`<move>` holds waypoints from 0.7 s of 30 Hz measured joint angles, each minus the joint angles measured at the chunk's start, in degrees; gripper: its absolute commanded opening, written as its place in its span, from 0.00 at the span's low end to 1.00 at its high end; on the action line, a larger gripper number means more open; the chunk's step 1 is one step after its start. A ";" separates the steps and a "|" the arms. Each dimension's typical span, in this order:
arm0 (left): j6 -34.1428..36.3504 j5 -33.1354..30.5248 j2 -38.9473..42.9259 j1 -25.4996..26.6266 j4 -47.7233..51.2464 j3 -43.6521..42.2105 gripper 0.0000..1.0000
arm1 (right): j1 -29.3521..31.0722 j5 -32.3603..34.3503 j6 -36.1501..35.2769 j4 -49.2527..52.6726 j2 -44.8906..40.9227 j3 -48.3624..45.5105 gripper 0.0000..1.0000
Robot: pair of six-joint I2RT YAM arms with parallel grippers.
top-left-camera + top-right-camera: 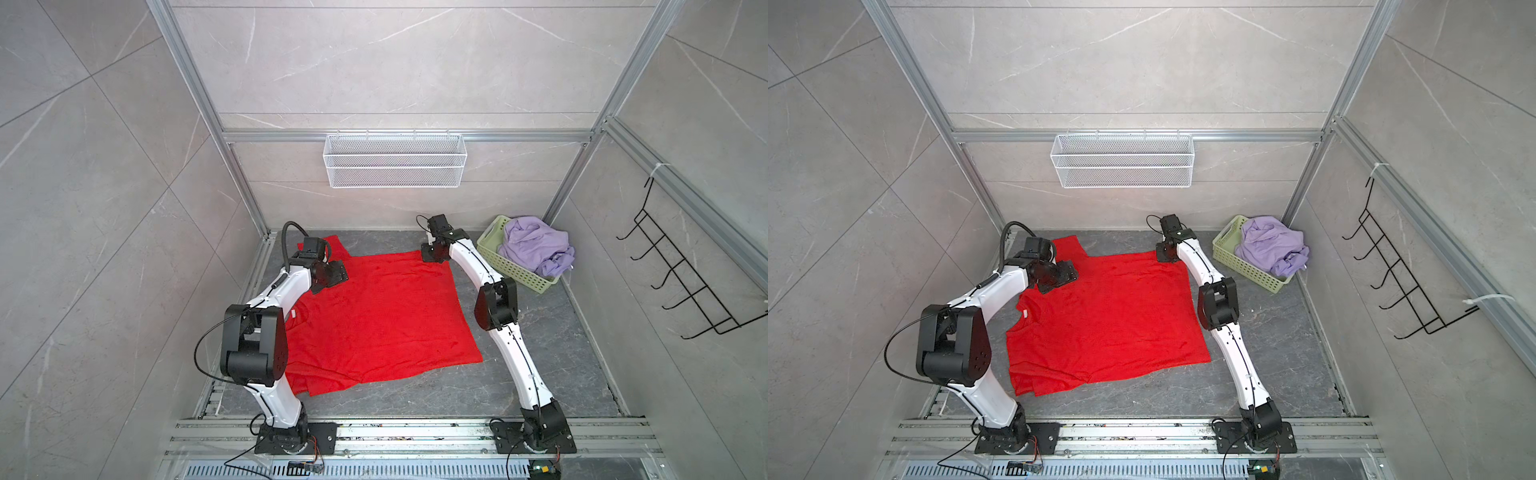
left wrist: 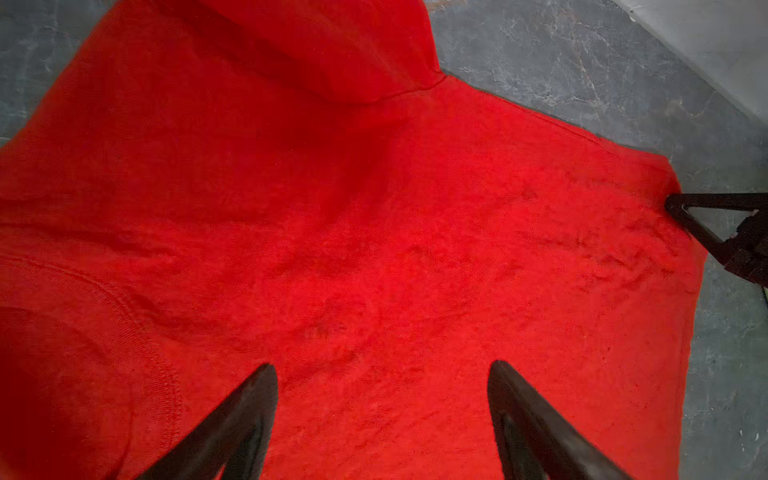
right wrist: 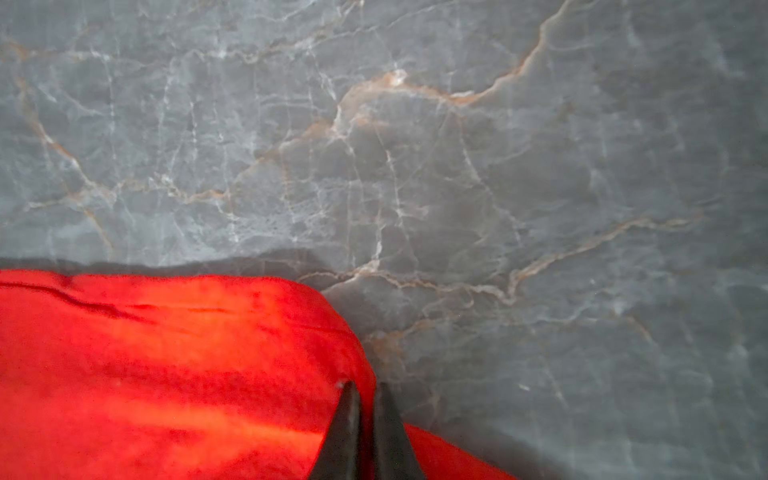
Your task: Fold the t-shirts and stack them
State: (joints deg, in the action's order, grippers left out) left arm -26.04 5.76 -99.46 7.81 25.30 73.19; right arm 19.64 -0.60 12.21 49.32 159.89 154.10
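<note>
The red t-shirt (image 1: 382,320) (image 1: 1108,324) lies spread flat on the dark marble table, with its white neck label (image 1: 1025,312) at the left. My left gripper (image 1: 338,274) (image 2: 382,365) hovers open over the cloth near the far-left sleeve, with nothing between its fingers. My right gripper (image 1: 430,253) (image 3: 365,384) is shut on the far-right corner of the red t-shirt (image 3: 166,374), and red cloth shows between its fingertips. The lilac t-shirt (image 1: 536,247) (image 1: 1273,245) sits crumpled in the pale green basket (image 1: 515,270) at the far right.
A white wire-mesh basket (image 1: 395,160) hangs on the back wall. A black wire hook rack (image 1: 681,282) is fixed to the right wall. Aluminium rails (image 1: 415,432) carrying both arm bases run along the front edge. Bare marble (image 1: 540,374) shows to the right of the red shirt.
</note>
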 measured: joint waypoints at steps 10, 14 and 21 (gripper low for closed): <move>-2.58 -1.20 1.25 0.46 -1.88 -2.84 0.82 | 3.85 4.46 -2.23 1.14 -7.87 -4.17 0.05; -3.17 -1.51 1.90 0.46 -2.60 -4.31 0.82 | 8.20 8.11 -1.44 1.68 -15.91 -13.09 0.19; -3.45 -2.89 2.49 0.46 -2.67 -5.42 0.82 | 17.75 8.94 5.38 -0.52 -29.86 -35.78 0.57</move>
State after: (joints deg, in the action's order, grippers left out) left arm -29.50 2.87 -96.97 8.27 22.63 67.77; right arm 37.39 8.34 17.58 48.80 130.04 118.32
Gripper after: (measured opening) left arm 0.820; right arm 0.537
